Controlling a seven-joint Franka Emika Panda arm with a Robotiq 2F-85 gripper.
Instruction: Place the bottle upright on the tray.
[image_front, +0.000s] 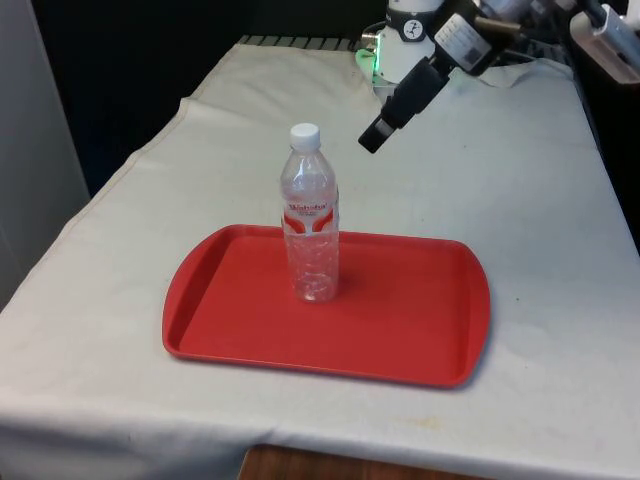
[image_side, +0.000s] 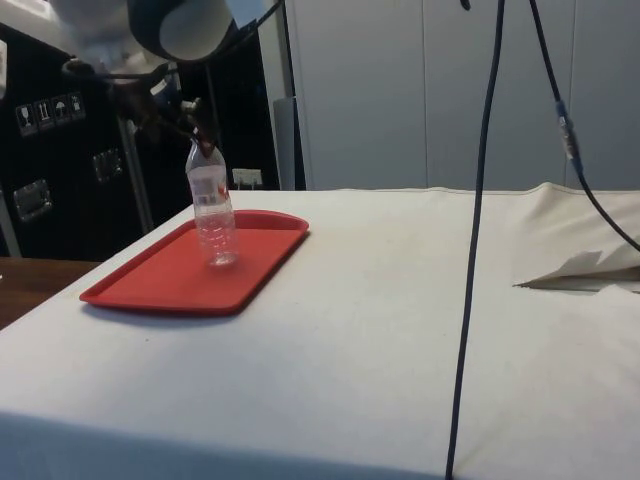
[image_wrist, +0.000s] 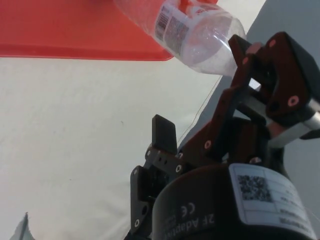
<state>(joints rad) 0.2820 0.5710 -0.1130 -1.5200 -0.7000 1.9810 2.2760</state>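
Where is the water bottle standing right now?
The bottle stands upright on the red tray, a little toward the front view's left of the tray's middle. The gripper hangs apart from it, up toward the front view's right.

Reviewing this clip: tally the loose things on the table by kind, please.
Bottle, clear plastic with white cap, upright on the tray: 1
Tray, red: 1
Total: 2
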